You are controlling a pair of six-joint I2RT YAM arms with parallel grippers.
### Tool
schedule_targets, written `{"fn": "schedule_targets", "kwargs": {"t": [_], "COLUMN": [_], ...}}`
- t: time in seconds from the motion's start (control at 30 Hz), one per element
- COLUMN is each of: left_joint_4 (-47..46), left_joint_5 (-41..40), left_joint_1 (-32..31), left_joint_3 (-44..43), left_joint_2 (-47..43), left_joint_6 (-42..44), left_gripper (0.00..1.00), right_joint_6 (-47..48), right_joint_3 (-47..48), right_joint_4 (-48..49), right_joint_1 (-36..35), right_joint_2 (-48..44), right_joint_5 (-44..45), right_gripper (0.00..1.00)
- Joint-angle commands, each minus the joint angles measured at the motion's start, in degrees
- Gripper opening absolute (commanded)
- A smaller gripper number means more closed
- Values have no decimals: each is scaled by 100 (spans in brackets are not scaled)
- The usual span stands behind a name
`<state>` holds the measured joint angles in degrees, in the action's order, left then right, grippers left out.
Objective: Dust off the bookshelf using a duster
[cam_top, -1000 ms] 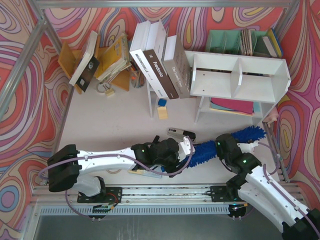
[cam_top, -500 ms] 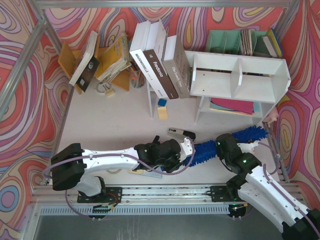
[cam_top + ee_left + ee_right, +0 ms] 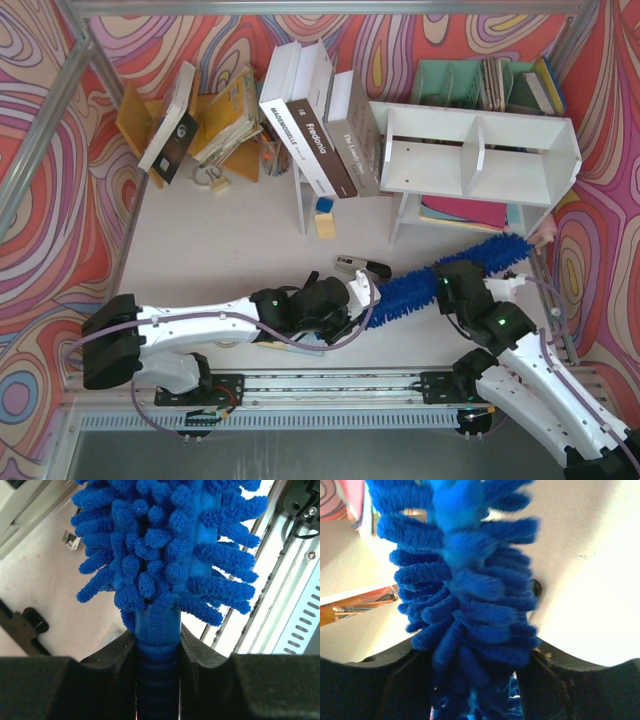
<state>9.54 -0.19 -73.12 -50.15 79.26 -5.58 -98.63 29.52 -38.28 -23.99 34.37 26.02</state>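
The duster (image 3: 410,285), fluffy and bright blue, lies slantwise above the table in front of the bookshelf (image 3: 478,128), its tip near the shelf's right leg. My left gripper (image 3: 365,293) is shut on the duster's ribbed blue handle (image 3: 157,675), just below the fluffy head (image 3: 165,555). My right gripper (image 3: 455,280) sits further along the head. In the right wrist view its fingers (image 3: 395,680) stand apart, and the blue fluff (image 3: 465,595) fills the gap between them loosely. The white bookshelf has two box compartments and coloured folders on its lower tier.
A black stapler (image 3: 360,266) lies just behind my left gripper. Tall books (image 3: 315,130) lean left of the shelf, and small blue and yellow blocks (image 3: 323,215) lie below them. A green file organiser (image 3: 470,80) stands behind the shelf. A yellow wooden rack (image 3: 140,115) is at far left.
My left jaws closed on the handle. The right fingers have spread apart. The duster's far tip swung up toward the shelf's right leg, and the left arm drew slightly left.
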Motion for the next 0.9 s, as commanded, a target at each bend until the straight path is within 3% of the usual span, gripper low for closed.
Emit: {"fn": "schedule_targets", "kwargs": {"t": [0.0, 0.1, 0.4, 0.63, 0.87], "left_joint_4": [-48, -61, 32, 189, 319], "left_joint_5": [-414, -445, -264, -384, -600], "left_joint_1": [35, 35, 5, -146, -436], "left_joint_3": [212, 266, 260, 56, -287], "left_joint_2": [-512, -738, -890, -791, -760], "left_joint_6": [-195, -211, -363, -549, -750], "left_gripper": [0, 0, 0, 0, 0], "right_joint_6": [256, 343, 1141, 3335, 5351], "right_joint_3": [478, 687, 1481, 2444, 3335], "right_joint_4": [-804, -1068, -1276, -532, 425], "right_joint_1": [-1, -2, -6, -6, -10], "right_joint_2": [107, 132, -228, -113, 246], "right_joint_5": [289, 430, 1001, 1326, 1071], "right_gripper": [61, 71, 82, 94, 96]}}
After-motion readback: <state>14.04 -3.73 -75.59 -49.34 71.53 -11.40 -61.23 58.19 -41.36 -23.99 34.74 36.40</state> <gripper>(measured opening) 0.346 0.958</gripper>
